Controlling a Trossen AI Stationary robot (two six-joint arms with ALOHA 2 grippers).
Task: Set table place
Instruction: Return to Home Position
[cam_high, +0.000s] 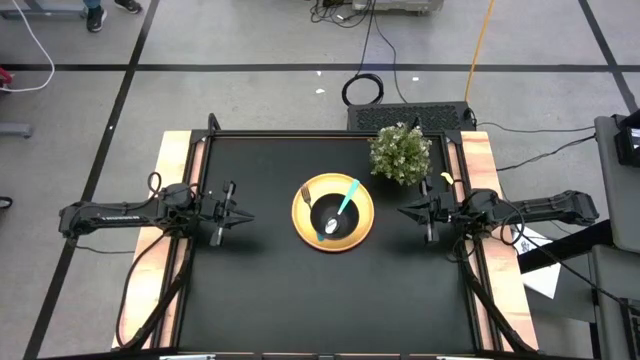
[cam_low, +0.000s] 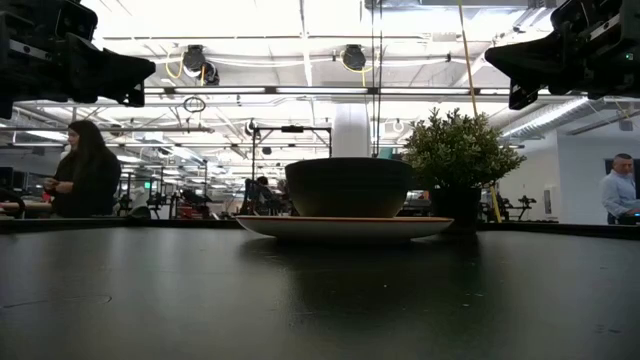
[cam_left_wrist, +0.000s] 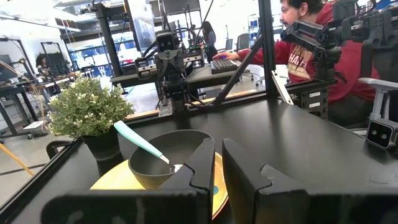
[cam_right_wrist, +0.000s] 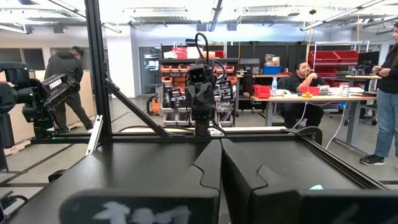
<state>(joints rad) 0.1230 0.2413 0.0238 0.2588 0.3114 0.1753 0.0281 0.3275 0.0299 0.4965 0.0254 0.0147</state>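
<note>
Between left gripper and right gripper: yellow plate, touching neither

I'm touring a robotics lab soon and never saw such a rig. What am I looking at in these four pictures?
Two robot arms at a black table. One camera looks down from above, one sits at tabletop height, and one rides each wrist. From above, the left gripper and right gripper sit at opposite sides, both empty. Between them is a yellow plate carrying a black bowl, a teal-handled spoon leaning in the bowl, and a fork on the plate beside it. A potted plant stands nearby. People work in the room beyond.
</note>
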